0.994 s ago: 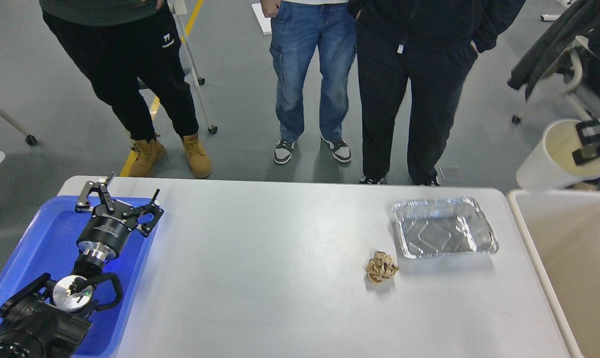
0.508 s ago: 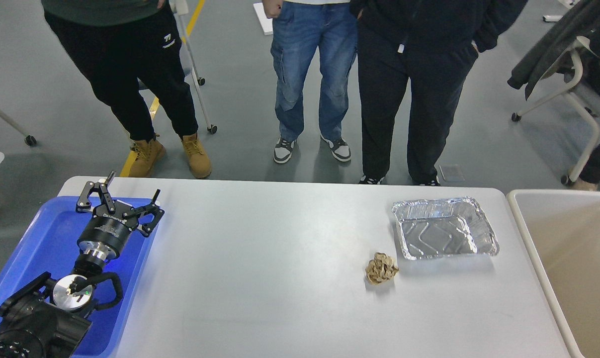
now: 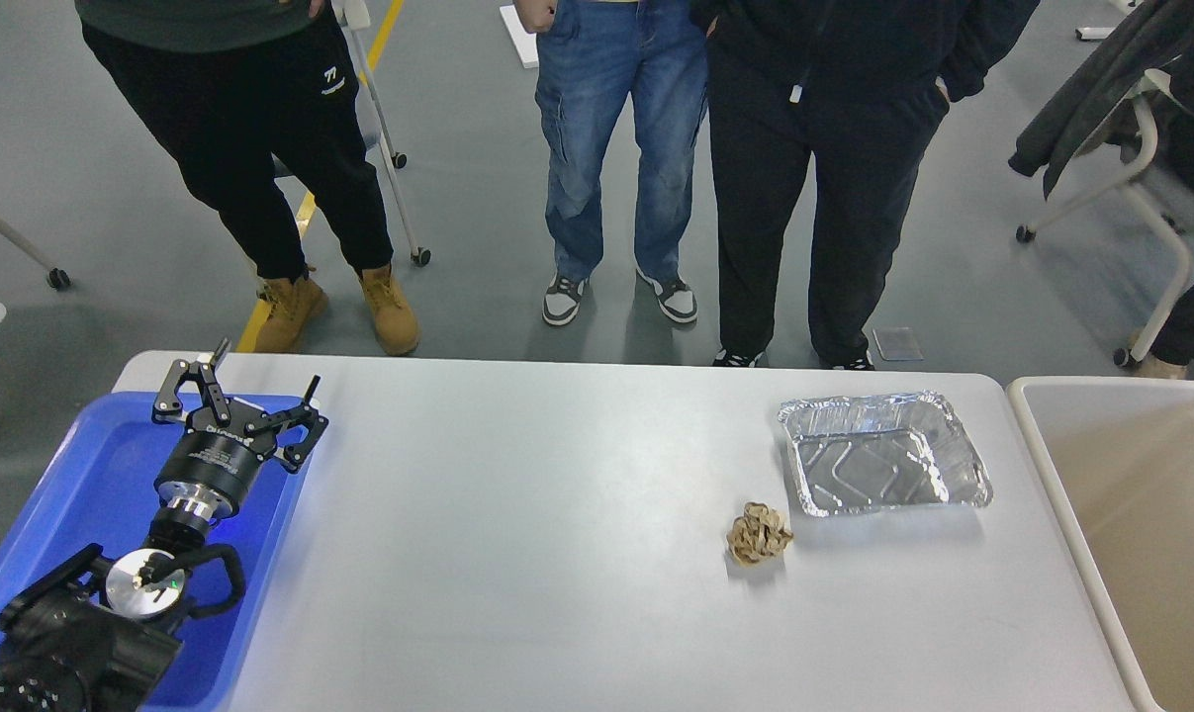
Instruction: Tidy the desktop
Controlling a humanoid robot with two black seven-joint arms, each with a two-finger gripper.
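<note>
The left claw (image 3: 243,395) hangs spread wide, holding nothing, above the blue tray (image 3: 82,465) at the bench (image 3: 517,534) left end. Far right lie a foil tray (image 3: 883,453) and crumpled brown paper (image 3: 759,532).

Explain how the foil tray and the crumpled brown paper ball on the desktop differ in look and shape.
The foil tray is shiny silver; the crumpled paper ball is dull brown. The tray is a wide, shallow rectangle, open on top and empty; the ball is a small, irregular lump. Both lie apart on the right part of the desktop, untouched by any gripper.
</note>
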